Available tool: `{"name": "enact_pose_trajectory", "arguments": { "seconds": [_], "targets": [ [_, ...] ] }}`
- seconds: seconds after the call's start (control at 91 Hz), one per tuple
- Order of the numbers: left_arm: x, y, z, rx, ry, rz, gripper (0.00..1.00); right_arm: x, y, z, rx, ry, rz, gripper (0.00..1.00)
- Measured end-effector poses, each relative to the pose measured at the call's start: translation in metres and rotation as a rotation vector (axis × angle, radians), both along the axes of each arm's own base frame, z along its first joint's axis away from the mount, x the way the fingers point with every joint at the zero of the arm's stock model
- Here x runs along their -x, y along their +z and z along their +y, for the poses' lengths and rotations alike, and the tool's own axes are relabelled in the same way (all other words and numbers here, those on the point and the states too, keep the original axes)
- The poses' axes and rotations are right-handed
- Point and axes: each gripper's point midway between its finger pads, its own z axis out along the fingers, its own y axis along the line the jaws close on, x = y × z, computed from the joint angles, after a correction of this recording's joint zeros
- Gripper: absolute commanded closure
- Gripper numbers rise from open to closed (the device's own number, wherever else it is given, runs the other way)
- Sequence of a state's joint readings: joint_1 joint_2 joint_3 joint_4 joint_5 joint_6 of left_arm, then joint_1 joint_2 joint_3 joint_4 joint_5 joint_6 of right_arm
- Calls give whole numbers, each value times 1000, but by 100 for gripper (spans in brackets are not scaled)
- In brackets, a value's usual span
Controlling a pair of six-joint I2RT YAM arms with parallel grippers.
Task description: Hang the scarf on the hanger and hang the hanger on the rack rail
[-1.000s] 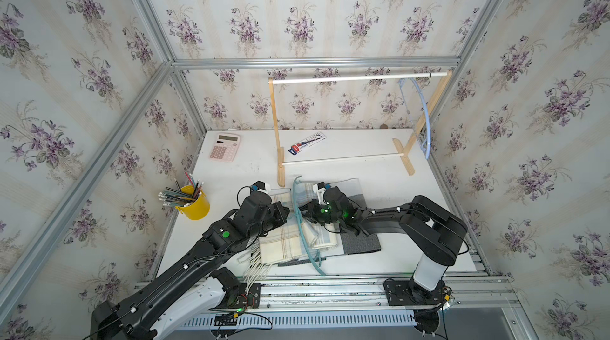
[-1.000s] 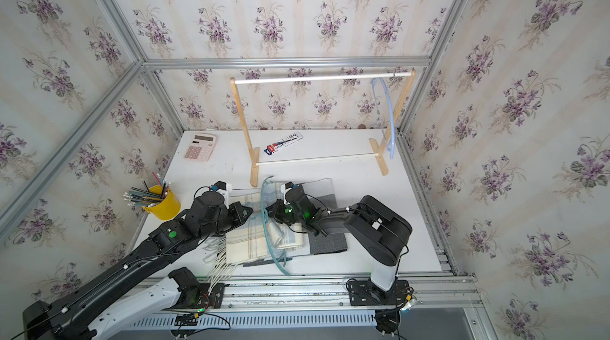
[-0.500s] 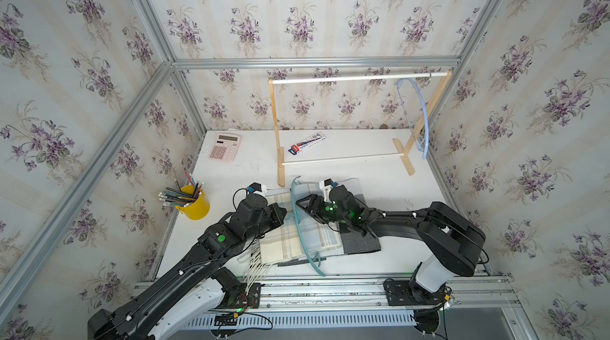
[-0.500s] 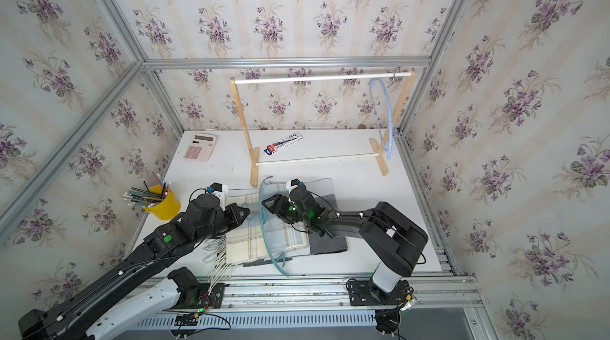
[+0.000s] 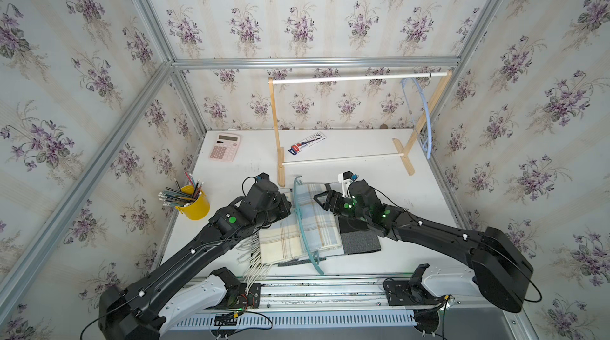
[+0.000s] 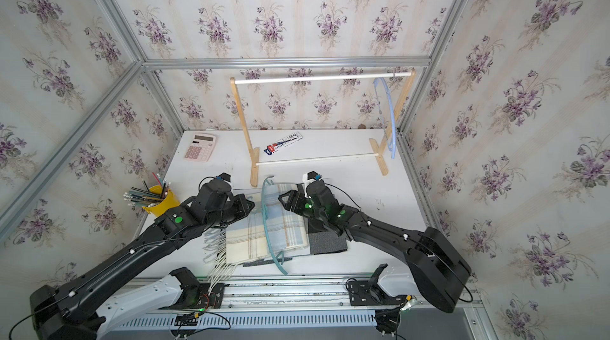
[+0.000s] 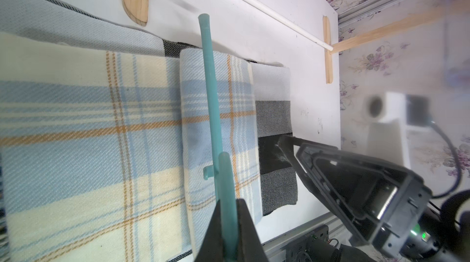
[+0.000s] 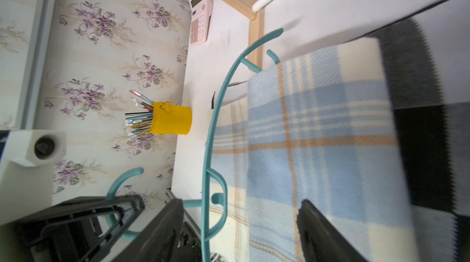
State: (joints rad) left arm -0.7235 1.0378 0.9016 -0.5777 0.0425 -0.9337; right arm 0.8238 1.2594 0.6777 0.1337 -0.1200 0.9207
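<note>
**Holding the hanger on edge over the scarf**

Clamps the teal hanger [image 5: 301, 219] by its neck in the left pincer [image 7: 229, 212], jaws tight on the thin rod, apparently to stand the frame upright just in front of the wooden rack [image 5: 275, 117], near its left foot. Spreads the right pincer [image 8: 240, 210] wide above the blue fold of the plaid scarf [image 5: 317, 226], gripping nothing.

Shows that scarf lying on the counter [image 5: 231, 183] in front of the rack, passing beneath the hanger's arc, with its fringe spilling over the edge farthest from the rack. Looks draped by one fold over the hanger's lower bar, the bar itself hidden. Lies partly on a grey cloth [image 5: 361, 242].

Probably calls next for lifting the hanger toward the rack's top rail. Risks the loose fold slipping off on the way up.
</note>
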Motion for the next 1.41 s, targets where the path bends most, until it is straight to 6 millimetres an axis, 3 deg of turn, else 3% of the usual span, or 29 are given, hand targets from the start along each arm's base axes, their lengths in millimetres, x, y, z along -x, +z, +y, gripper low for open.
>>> {"name": "enact_pose_trajectory", "arguments": {
  "seconds": [0.143, 0.231, 0.451, 0.615, 0.802, 0.912, 1.11, 1.407],
  "targets": [
    [-8, 2, -15, -110, -9, 39, 100, 13, -2, -35, 141, -5, -107, 29],
    [-15, 1, -24, -186, -2, 49, 100, 30, -5, -46, 207, 34, -178, 29],
    [-36, 5, -57, -367, 67, 69, 100, 84, -11, -34, 332, 175, -363, 30],
    [-49, 2, -71, -481, 141, 118, 100, 103, -6, -24, 387, 174, -513, 30],
    [-49, -5, -74, -543, 169, 146, 100, 92, -8, -16, 463, 112, -621, 32],
    [-49, -6, -75, -552, 171, 152, 100, 82, -10, 0, 518, 93, -665, 34],
    [-48, -6, -76, -552, 172, 154, 100, 52, -17, 16, 560, 32, -656, 41],
    [-54, -7, -68, -583, 199, 128, 100, 29, -27, 30, 554, -18, -613, 60]
  ]
}}
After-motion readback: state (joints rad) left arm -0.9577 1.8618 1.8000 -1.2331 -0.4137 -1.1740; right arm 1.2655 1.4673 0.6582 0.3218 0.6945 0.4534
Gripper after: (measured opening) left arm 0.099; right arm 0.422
